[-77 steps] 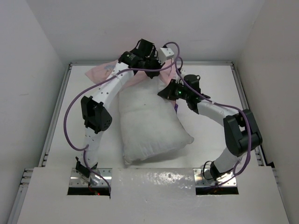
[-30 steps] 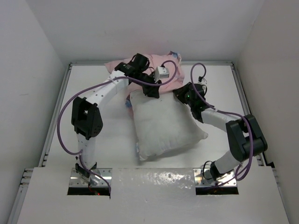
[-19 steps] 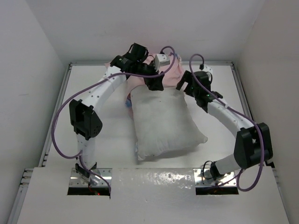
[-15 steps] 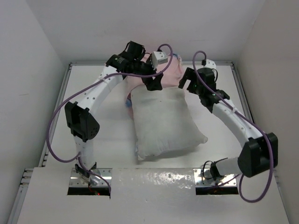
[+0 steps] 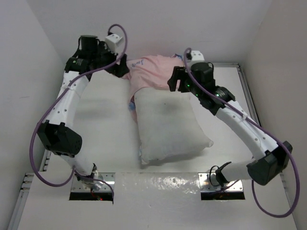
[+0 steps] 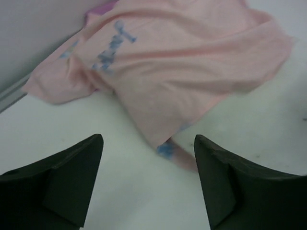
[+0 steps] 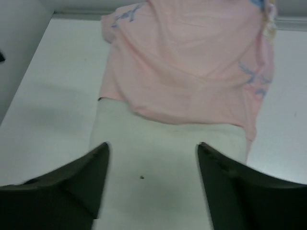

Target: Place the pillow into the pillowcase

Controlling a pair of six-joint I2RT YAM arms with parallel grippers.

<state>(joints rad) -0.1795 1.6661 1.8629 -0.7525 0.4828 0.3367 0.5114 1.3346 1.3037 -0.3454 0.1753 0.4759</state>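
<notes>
The white pillow (image 5: 165,127) lies in the middle of the table, its far end under the pale pink pillowcase (image 5: 151,72), which is heaped against the back wall. My left gripper (image 5: 120,66) hangs open, raised beside the case's left edge. In the left wrist view the left gripper (image 6: 148,143) has only bare table between its fingers, with the pillowcase (image 6: 182,72) ahead of it. My right gripper (image 5: 175,82) hovers open over the pillow's far end. The right wrist view shows the right gripper (image 7: 152,146) above the pillow (image 7: 168,172), and the pillowcase (image 7: 192,72) overlapping the pillow beyond.
White walls close in the table at the back (image 5: 153,28) and both sides. Metal rails (image 5: 55,120) run along the table's left and right edges. A white board (image 5: 158,201) covers the near edge around the arm bases. A bit of blue print (image 5: 132,104) shows at the pillow's left.
Both grippers have opened and let go of the pillowcase, then lifted away. The left arm swung up and to the back left. The case now drapes the pillow's far end.
</notes>
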